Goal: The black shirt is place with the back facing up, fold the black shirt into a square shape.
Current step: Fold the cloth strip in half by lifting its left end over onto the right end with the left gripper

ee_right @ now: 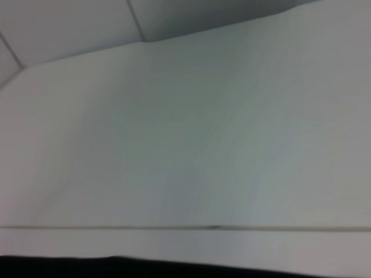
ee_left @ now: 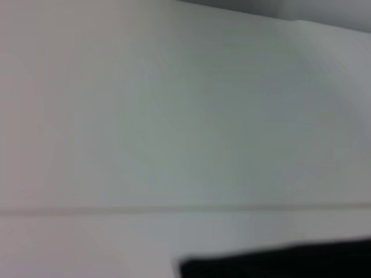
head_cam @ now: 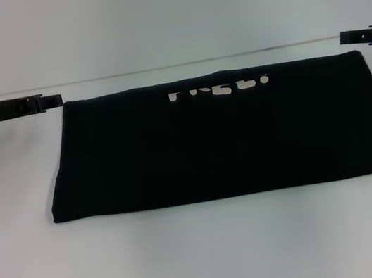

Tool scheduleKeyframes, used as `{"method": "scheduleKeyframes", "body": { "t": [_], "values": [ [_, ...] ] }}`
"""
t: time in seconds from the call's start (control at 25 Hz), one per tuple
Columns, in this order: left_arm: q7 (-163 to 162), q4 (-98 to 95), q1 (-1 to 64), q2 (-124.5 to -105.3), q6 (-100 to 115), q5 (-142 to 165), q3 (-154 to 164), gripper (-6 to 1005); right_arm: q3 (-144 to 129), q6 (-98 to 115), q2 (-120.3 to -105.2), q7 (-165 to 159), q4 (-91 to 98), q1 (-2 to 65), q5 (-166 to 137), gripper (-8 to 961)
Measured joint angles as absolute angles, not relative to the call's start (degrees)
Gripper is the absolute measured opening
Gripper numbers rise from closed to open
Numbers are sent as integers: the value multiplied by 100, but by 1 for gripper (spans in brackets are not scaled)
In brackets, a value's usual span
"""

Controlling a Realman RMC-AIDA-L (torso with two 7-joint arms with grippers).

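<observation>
Shirt status: large black cloth T-shirt point(head_cam: 222, 140) lies long-axis left-right; I see left end effector point(head_cam: 57, 100) nearer its far-left corner, right end effector point(head_cam: 344, 37) far-right; finger states unclear.

Shirt point(head_cam: 222, 140) on table point(head_cam: 206, 257), between both claws

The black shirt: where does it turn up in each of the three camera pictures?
Head view: the black shirt lies flat across the middle of the white table.
Left wrist view: only a dark strip of it at the picture's edge.
Right wrist view: a thin dark band at the edge.
Shared landmark: the white table around the shirt.
</observation>
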State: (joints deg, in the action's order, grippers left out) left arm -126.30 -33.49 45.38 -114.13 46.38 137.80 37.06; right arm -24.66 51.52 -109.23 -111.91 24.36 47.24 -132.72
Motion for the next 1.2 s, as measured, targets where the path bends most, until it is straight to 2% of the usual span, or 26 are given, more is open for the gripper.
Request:
{"method": "scheduleKeyframes", "body": {
  "t": [0.12,0.24,0.44,0.84,1.2],
  "values": [
    [-12812,-4031,4176,-11437,5691,13746,3697,549,-2445,6075,-10897,-11391,2730,4586,-13267,572],
    [-12891,-4798,3691,-11498,6755,13567,3647,786,-2414,6902,-10897,-11551,3000,4409,-13257,644],
    [-12894,-5142,3198,-11509,7604,13232,3612,938,-2374,7690,-10911,-11557,3239,4097,-13110,736],
    [-12900,-4807,2973,-11512,7716,13324,3489,939,-2429,8013,-11052,-11094,3241,3866,-12951,734],
    [-12999,-4567,3067,-11485,7685,13373,3529,938,-2440,8270,-11064,-10743,3233,3856,-12959,742]
  ]
}}
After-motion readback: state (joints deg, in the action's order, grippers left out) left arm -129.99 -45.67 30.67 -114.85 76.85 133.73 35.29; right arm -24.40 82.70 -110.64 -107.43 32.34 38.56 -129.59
